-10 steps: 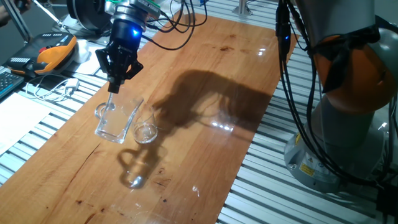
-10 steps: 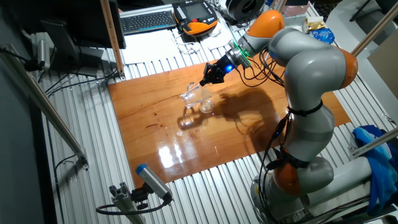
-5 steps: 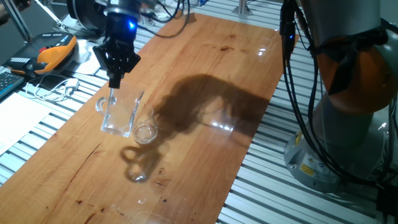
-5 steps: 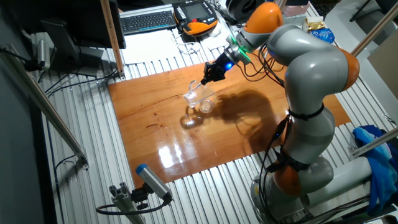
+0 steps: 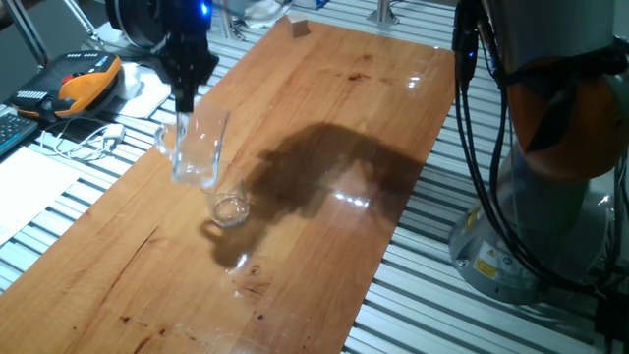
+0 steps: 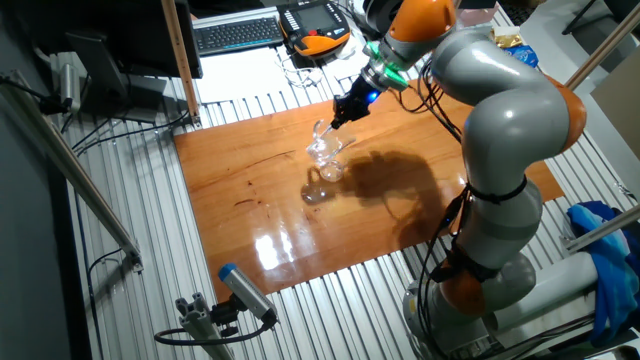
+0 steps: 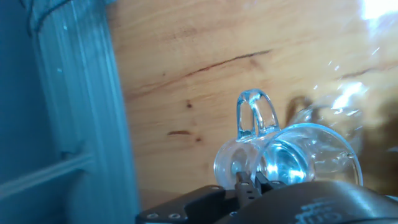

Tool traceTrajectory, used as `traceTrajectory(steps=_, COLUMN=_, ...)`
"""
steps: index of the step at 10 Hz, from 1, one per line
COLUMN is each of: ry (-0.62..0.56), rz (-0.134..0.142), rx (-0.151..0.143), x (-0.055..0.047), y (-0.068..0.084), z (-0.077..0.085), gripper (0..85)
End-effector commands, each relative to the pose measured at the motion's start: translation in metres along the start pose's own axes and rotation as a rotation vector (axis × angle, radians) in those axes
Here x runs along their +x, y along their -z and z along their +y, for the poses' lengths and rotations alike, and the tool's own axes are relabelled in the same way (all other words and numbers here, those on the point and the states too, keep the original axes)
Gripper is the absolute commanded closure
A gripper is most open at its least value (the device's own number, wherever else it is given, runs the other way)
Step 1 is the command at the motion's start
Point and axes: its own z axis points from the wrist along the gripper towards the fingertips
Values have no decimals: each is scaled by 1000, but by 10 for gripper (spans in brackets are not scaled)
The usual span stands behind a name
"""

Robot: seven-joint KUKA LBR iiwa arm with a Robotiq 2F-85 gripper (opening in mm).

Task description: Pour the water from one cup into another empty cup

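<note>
My gripper (image 5: 185,93) is shut on the rim of the clear glass mug (image 5: 198,149) and holds it off the wooden table, close to upright. The handleless glass tumbler (image 5: 229,208) stands on the table just below and right of the mug, apart from it. In the other fixed view the gripper (image 6: 343,112) holds the mug (image 6: 321,148) just above the tumbler (image 6: 330,171). The hand view shows the mug (image 7: 292,163) with its loop handle, my fingertips (image 7: 249,184) pinching its rim, and the tumbler (image 7: 326,111) behind. I cannot make out water.
The wooden tabletop (image 5: 324,128) lies on slotted metal rails. An orange handheld device (image 5: 86,81) and white cables (image 5: 86,140) lie past the left edge. A small wooden block (image 5: 298,27) sits at the far end. The robot base (image 5: 550,216) stands at right.
My gripper has risen with the mug. The mug has gone from tilted in the air to nearly upright and a little higher. The tumbler has stayed put.
</note>
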Motion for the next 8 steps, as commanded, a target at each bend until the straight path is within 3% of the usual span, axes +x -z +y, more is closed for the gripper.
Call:
traceTrajectory(steps=1, ry=25, rz=-8, rx=53, x=-2, y=7, z=-4, gripper=850)
traceTrajectory(steps=3, ry=83, rz=-29, rx=127, x=-4, y=21, z=-17, gripper=850)
traceTrajectory(steps=6, ry=149, rz=-39, rx=199, x=-7, y=35, z=-36, gripper=850)
traceTrajectory(steps=8, ry=189, rz=-64, rx=247, x=-8, y=41, z=-49, gripper=850)
